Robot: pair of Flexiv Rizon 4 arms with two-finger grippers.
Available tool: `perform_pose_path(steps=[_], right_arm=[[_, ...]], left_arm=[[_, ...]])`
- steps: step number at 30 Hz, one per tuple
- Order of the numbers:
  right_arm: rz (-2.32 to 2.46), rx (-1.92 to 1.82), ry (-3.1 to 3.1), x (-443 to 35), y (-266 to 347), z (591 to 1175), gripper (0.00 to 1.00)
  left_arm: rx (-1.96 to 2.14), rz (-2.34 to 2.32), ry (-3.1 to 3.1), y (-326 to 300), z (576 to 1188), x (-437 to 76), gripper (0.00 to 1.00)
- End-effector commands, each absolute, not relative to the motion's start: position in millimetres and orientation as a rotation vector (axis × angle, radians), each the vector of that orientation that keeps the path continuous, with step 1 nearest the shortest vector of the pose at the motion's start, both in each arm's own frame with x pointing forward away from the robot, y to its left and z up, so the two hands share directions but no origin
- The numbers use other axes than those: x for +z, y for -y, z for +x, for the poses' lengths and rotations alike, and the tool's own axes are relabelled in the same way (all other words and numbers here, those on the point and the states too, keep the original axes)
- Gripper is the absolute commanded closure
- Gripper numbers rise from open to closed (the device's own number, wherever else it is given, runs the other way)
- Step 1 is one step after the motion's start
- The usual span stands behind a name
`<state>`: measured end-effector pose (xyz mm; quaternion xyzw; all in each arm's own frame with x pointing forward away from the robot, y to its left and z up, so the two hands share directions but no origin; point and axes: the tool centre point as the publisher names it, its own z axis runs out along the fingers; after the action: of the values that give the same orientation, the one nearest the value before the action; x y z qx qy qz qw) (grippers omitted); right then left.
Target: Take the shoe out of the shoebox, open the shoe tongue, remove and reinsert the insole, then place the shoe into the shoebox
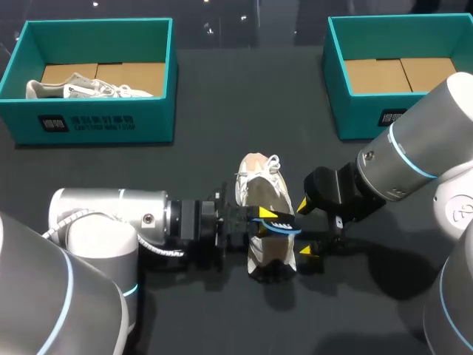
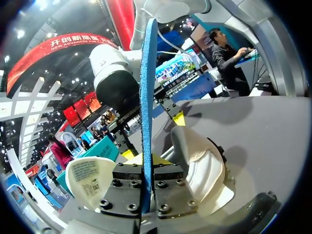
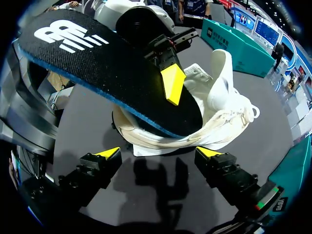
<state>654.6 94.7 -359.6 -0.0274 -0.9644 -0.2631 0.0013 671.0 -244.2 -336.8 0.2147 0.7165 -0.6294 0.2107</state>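
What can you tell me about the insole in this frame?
The insole is a thin, foam-looking sheet, black on top with white print and blue along its edge. The left gripper is shut on it, holding it tilted above the white shoe, lower end at the shoe's opening; contact there is unclear.

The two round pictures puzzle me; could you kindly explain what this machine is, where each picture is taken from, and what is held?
It is a robot with two arms at a table. The head view looks down from above: left arm at its left, right arm at its right. Each round picture comes from a camera on one arm's wrist, looking along its yellow-tipped jaws. A white shoe lies mid-table. The left jaws are shut on a dark, blue-edged insole, held over the shoe. The right jaws stand open and empty beside it. At the far edge stand two teal shoeboxes: the left box holds another shoe, the right box none.
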Motion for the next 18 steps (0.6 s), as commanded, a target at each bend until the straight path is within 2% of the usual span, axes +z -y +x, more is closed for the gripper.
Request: perform_pose_path(steps=[1, 10, 18], right_arm=[[-0.087, -0.828, 3.029, -360, -94, 653, 0.00], [-0.087, -0.828, 3.029, -360, -94, 653, 0.00], [-0.087, -0.828, 3.029, -360, -94, 653, 0.00]], left_arm=[[-1.734, 0.593, -2.007, 249, 676, -342, 1.00], [-1.742, 0.588, -2.014, 247, 672, -339, 1.00], [-1.757, 0.600, -1.994, 247, 665, -331, 0.87]])
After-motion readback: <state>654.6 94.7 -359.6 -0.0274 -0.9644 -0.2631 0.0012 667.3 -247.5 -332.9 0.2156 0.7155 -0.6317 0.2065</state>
